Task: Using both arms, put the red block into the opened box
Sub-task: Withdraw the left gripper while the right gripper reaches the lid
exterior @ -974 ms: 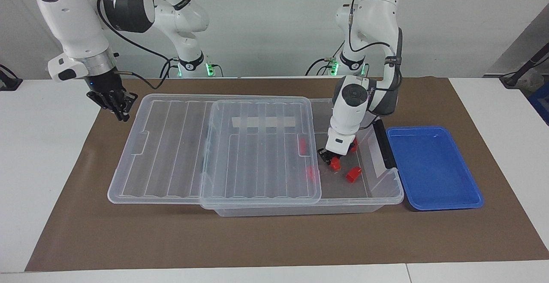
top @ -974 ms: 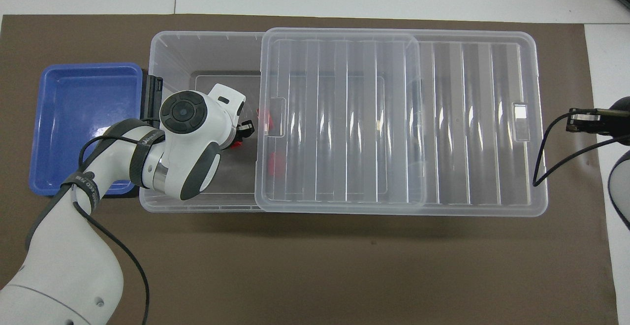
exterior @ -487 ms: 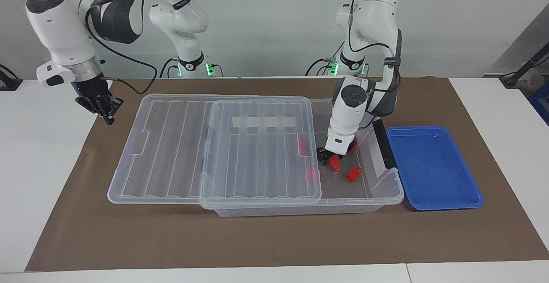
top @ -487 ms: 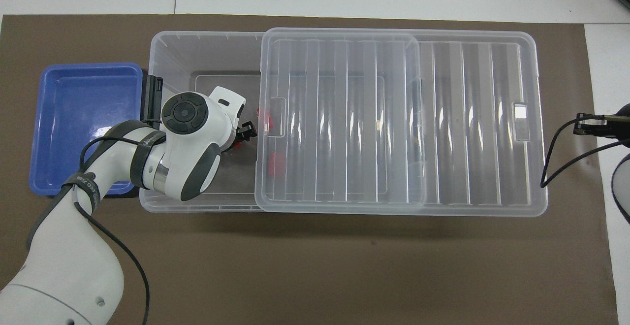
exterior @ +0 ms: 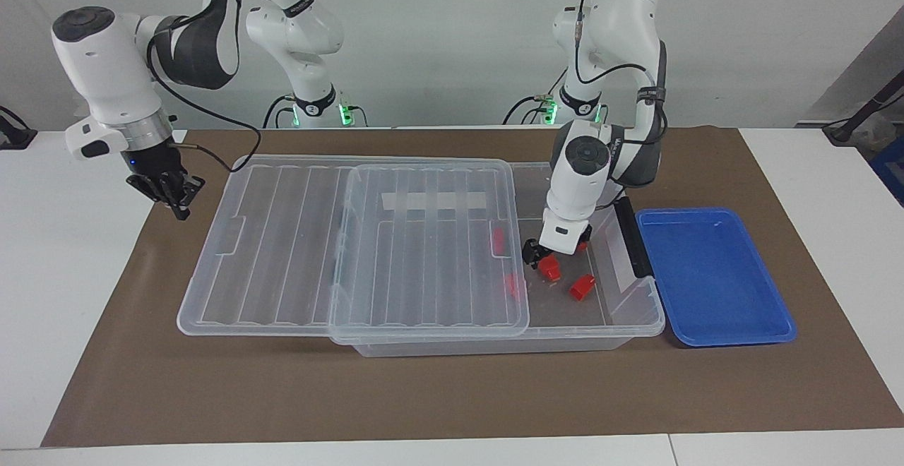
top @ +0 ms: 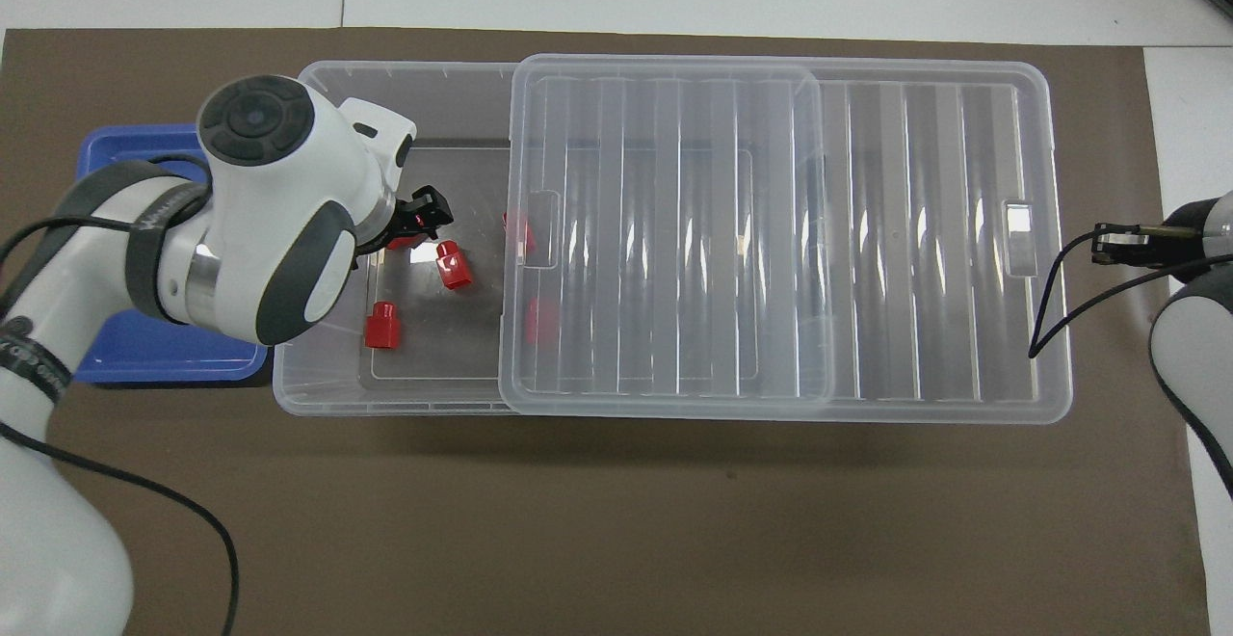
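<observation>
The clear box (exterior: 639, 321) (top: 385, 393) lies across the mat, its ribbed lid (exterior: 424, 261) (top: 674, 231) slid toward the right arm's end, so the end by the left arm is uncovered. My left gripper (exterior: 542, 253) (top: 424, 217) hangs open inside that uncovered end. Just under it a red block (exterior: 550, 267) (top: 451, 265) lies free on the box floor. A second red block (exterior: 582, 287) (top: 381, 325) lies beside it. More red blocks (exterior: 498, 240) (top: 539, 320) show through the lid. My right gripper (exterior: 174, 198) (top: 1122, 243) is shut and holds nothing, over the mat beside the lid's end.
A blue tray (exterior: 713, 275) (top: 135, 366) sits on the brown mat against the box's black handle (exterior: 631, 236), at the left arm's end. White tabletop borders the mat at both ends.
My left gripper has opened and lifted a little, leaving the red block on the box floor. My right arm has lowered a little beside the lid's end.
</observation>
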Robot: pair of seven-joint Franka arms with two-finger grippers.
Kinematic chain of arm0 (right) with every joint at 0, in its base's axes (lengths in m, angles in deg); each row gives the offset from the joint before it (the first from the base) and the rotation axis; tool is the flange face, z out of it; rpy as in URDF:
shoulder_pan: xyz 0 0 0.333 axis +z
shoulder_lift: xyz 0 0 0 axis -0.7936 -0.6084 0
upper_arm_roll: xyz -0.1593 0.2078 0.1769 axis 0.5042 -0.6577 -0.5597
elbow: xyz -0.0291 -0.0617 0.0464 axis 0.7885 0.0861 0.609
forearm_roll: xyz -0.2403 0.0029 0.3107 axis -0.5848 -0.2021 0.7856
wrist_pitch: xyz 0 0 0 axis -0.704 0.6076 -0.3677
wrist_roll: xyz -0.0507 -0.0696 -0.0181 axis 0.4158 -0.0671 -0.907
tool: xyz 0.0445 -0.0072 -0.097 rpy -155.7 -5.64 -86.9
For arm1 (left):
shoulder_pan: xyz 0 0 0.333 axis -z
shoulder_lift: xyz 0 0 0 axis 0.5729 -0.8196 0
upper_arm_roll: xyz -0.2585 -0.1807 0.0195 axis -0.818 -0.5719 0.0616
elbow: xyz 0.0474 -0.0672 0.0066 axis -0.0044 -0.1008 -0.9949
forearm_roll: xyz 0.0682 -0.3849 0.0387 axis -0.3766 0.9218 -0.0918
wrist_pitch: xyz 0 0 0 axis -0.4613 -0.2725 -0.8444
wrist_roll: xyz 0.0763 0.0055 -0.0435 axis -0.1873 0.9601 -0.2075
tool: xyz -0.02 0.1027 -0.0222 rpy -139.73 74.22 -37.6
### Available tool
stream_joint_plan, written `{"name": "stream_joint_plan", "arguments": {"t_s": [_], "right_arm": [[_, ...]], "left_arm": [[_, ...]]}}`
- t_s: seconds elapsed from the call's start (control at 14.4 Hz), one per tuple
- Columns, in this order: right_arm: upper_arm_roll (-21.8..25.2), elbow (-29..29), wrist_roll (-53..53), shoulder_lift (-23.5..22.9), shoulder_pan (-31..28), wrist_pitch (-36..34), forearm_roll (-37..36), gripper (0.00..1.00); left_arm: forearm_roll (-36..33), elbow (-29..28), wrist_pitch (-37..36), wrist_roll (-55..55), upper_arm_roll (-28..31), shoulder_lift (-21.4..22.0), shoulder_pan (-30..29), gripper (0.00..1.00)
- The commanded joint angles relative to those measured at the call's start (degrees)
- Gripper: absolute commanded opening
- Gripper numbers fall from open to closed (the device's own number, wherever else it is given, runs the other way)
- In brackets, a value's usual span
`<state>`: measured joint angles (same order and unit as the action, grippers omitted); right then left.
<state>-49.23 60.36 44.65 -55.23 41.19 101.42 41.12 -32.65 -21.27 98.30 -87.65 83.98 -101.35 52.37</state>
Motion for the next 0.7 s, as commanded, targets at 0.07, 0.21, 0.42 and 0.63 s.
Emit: {"name": "stream_joint_plan", "arguments": {"t_s": [0.07,0.21,0.42,0.63], "right_arm": [[-0.4,2.1,-1.9,0.8,-0.1,1.8,1.0,0.0],[-0.6,2.6,-2.1,0.9,0.9,1.8,1.0,0.0],[-0.6,3.0,-2.1,1.0,2.2,1.6,1.0,0.0],[-0.6,3.1,-4.3,1.1,3.7,1.5,1.0,0.0]], "left_arm": [[-0.2,6.2,-13.5,14.6,-0.1,4.0,-7.1,1.0],[-0.3,5.8,-17.7,25.3,0.0,7.3,-11.5,1.0],[-0.3,3.3,-18.7,41.1,0.0,11.0,-20.0,1.0],[-0.3,3.1,-18.1,51.6,0.0,11.3,-26.2,1.0]]}}
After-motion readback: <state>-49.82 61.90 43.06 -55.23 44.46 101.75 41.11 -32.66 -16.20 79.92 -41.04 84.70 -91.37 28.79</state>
